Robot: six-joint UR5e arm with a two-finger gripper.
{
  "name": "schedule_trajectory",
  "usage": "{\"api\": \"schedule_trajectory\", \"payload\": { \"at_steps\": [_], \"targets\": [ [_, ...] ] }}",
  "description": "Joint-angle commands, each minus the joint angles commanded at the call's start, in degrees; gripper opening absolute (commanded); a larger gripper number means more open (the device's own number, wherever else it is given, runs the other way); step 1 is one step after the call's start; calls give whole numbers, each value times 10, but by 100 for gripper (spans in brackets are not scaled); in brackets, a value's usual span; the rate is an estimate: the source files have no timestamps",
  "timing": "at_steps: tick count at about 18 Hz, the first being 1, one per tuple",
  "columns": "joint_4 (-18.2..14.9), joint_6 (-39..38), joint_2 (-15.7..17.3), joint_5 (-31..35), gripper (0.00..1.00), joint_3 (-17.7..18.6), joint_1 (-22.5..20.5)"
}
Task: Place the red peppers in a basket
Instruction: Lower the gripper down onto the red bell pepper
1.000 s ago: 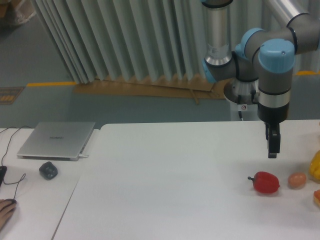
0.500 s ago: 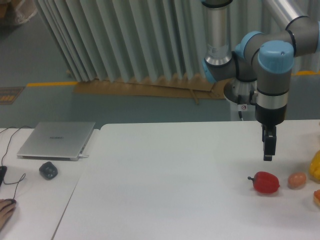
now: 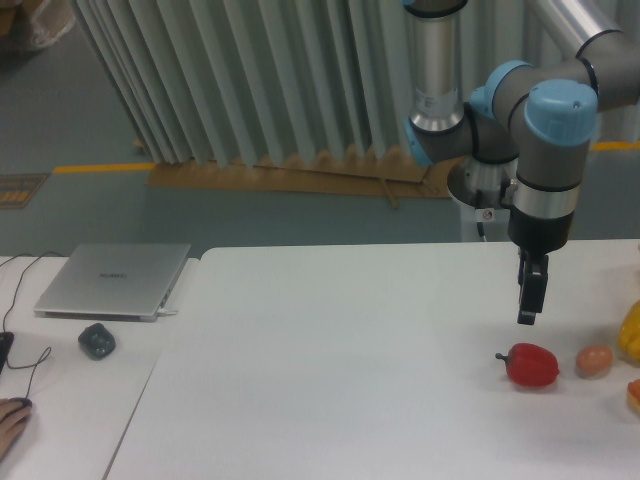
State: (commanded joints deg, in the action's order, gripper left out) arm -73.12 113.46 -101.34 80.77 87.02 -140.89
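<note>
A glossy red pepper [image 3: 531, 365] lies on its side on the white table [image 3: 330, 370], its dark stem pointing left. My gripper [image 3: 527, 318] hangs point-down high above the pepper's left part. I see it edge-on as one dark narrow shape, so the spacing of the fingers does not show. Nothing is visibly held. No basket is in view.
A tan-orange egg-shaped item [image 3: 594, 360] sits right of the pepper, and a yellow item [image 3: 631, 333] and a red-orange item [image 3: 634, 394] are cut off by the right edge. A laptop [image 3: 114, 280], a dark mouse [image 3: 96, 341], cables and a hand [image 3: 10, 422] occupy the left table.
The gripper has shifted a little left and slightly down, from above the pepper's right side to above its left part. The pepper has not moved.
</note>
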Motion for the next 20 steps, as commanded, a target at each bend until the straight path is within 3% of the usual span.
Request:
{"api": "schedule_trajectory", "payload": {
  "at_steps": [1, 5, 6, 9, 10, 14, 20],
  "targets": [
    [-18, 1, 0, 5, 100, -5, 1],
    [-33, 28, -3, 53, 100, -19, 4],
    [-52, 29, -6, 52, 100, -26, 3],
    [-148, 25, -25, 57, 100, -41, 4],
    [-160, 20, -29, 62, 100, -37, 4],
    [-162, 20, -35, 91, 100, -29, 7],
    [-156, 12, -58, 83, 100, -28, 11]
  ]
}}
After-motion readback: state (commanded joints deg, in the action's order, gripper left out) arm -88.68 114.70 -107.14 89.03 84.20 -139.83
